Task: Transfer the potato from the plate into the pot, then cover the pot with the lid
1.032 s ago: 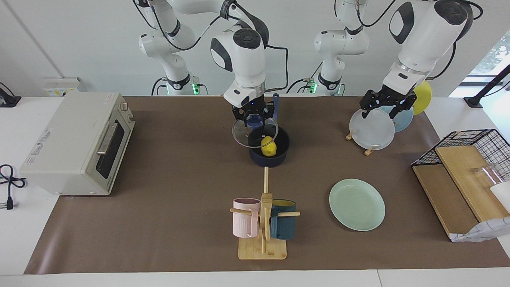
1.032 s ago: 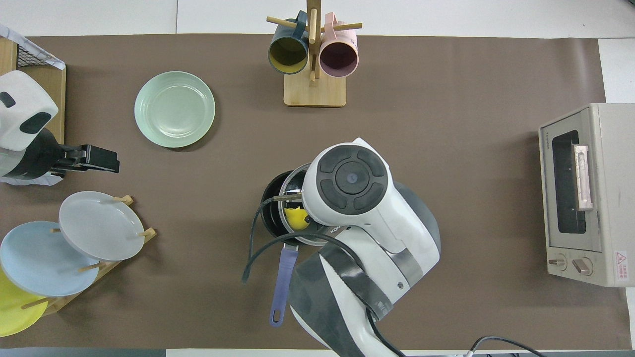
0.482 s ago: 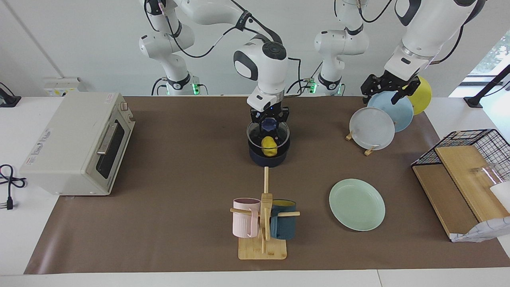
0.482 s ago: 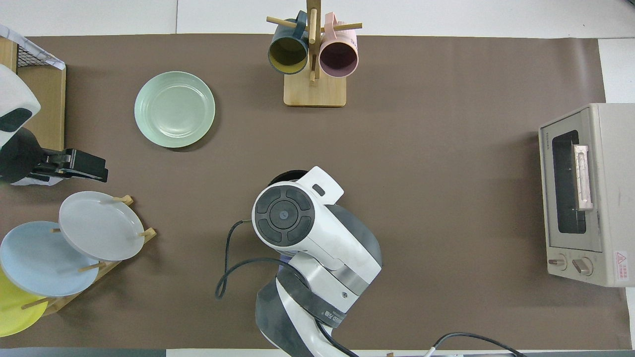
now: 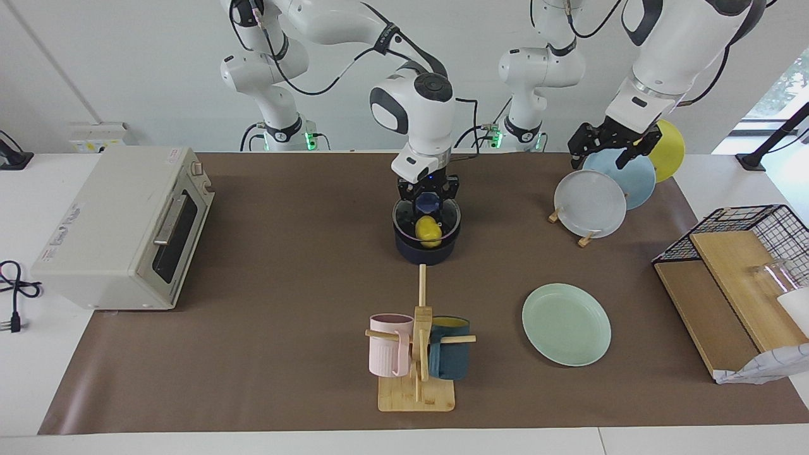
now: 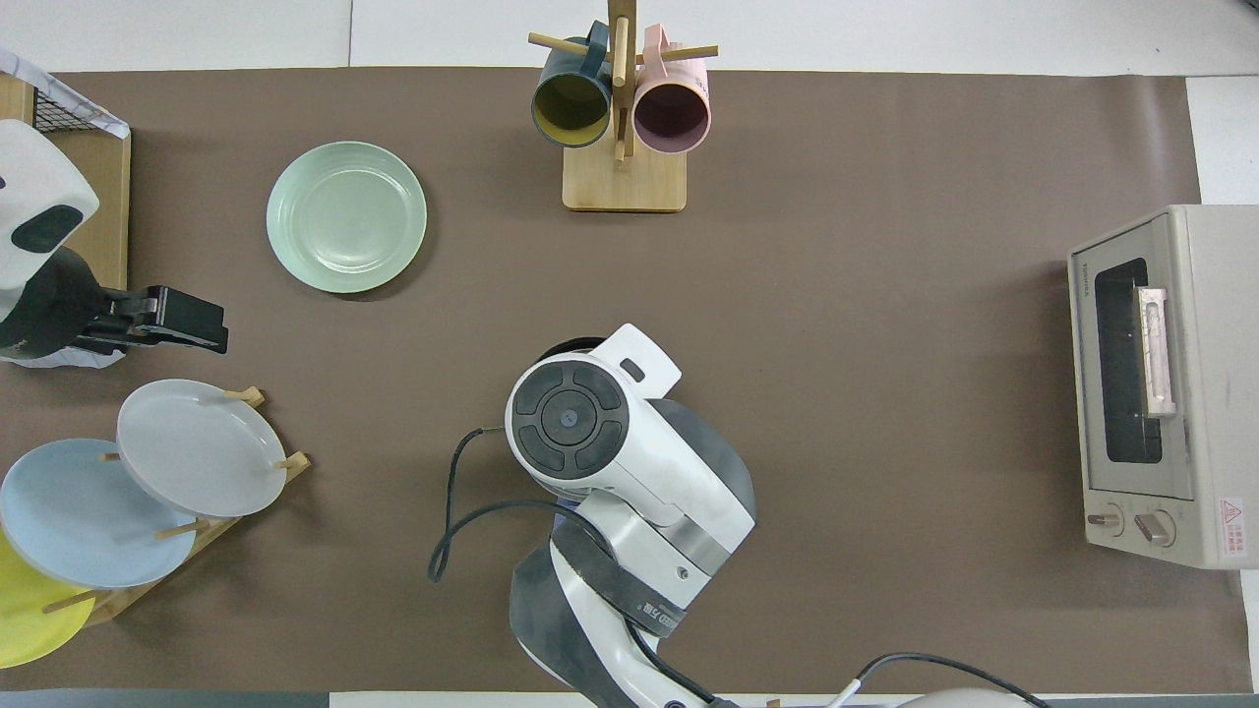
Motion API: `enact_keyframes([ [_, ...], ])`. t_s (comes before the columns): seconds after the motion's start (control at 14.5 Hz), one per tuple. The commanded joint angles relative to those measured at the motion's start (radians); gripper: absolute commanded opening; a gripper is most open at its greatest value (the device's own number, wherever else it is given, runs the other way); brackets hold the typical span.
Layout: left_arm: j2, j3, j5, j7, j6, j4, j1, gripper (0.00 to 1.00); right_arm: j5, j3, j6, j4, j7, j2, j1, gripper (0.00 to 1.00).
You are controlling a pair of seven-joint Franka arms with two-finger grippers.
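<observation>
1. Right claw (image 5: 427, 197) is closed on the knob of the lid (image 5: 426, 218). The lid sits on or just above the pot (image 5: 425, 248); I can't tell if the rim is fully seated.
2. Potato (image 5: 428, 230) is in the pot, seen through the glass. Plate (image 5: 566, 323) is bare, at about 4 o'clock from the pot in the facing view.
3. Left claw (image 5: 608, 146) is wide open and holds nothing. It hangs over the plate rack (image 5: 597, 193) at the left arm's end of the table, waiting.
4. Step in hand, my read: seat the lid and let go.
5. To do it well: keep the lid level and centred on the rim, and lower straight down until the metal rim rests all round. Open the claw only then, and lift straight up so the knob isn't dragged sideways.
6. Risk: a tilted lid could catch on the rim or slide off when released.
7. The facing view shows the grip, lid, potato and pot wall.
8. Overhead view: the right arm covers nearly all of that, leaving only a dark sliver of pot at 12 o'clock of the wrist. It does show the plate (image 6: 346, 216) and the left claw (image 6: 182, 320) well apart from the pot.
</observation>
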Motion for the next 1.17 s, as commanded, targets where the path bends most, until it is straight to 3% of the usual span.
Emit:
enact_keyframes([
  [0.0,-0.005,0.003,-0.008,-0.024,0.014,-0.003,-0.004,1.0,-0.023,0.008,0.019,0.007,0.012,0.012,-0.014,0.24],
  [1.1,-0.005,-0.003,0.0,-0.017,0.005,-0.005,0.038,1.0,-0.047,0.008,0.019,0.047,0.012,0.04,-0.018,0.22],
])
